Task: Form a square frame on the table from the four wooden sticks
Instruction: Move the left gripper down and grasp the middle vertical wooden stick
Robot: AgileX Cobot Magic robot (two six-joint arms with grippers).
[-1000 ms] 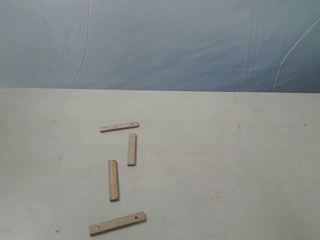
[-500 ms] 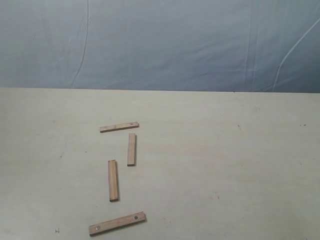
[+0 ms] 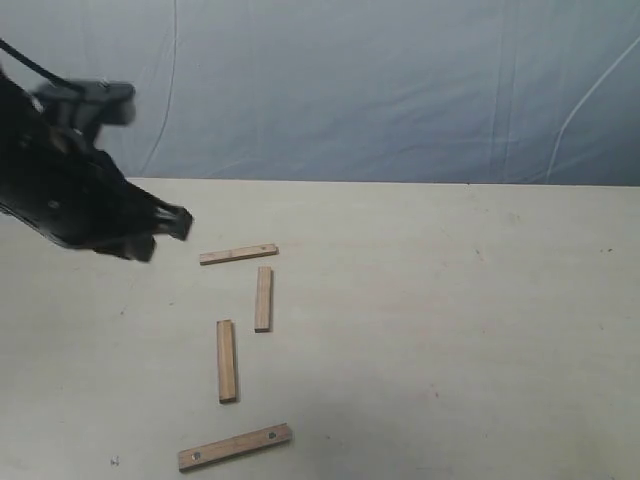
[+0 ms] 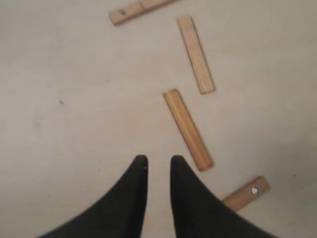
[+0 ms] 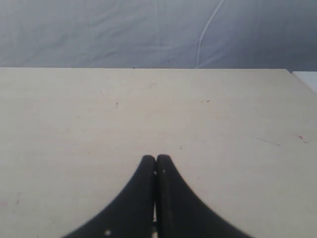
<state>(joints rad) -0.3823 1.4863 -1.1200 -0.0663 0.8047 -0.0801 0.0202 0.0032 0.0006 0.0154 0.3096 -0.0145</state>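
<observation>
Now lower left gripper (image 4: pixel 158 161) over the middle of one stick, probably the nearer upright stick (image 3: pixel 227 360), jaws square across its narrow width, and close only once centred, so as not to nudge the short stick (image 3: pixel 263 298) or far holed stick (image 3: pixel 238 253). Count all four as loose and apart on the table (image 3: pixel 450 330), near holed stick (image 3: pixel 235 446) closest to camera, no square formed yet. Log left fingers (image 4: pixel 133 188) as parted by a narrow gap, holding nothing, above bare table; right gripper (image 5: pixel 156 159) pressed together, empty.

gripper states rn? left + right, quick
Left gripper: open by a narrow gap, holding nothing.
Right gripper: closed, empty.
</observation>
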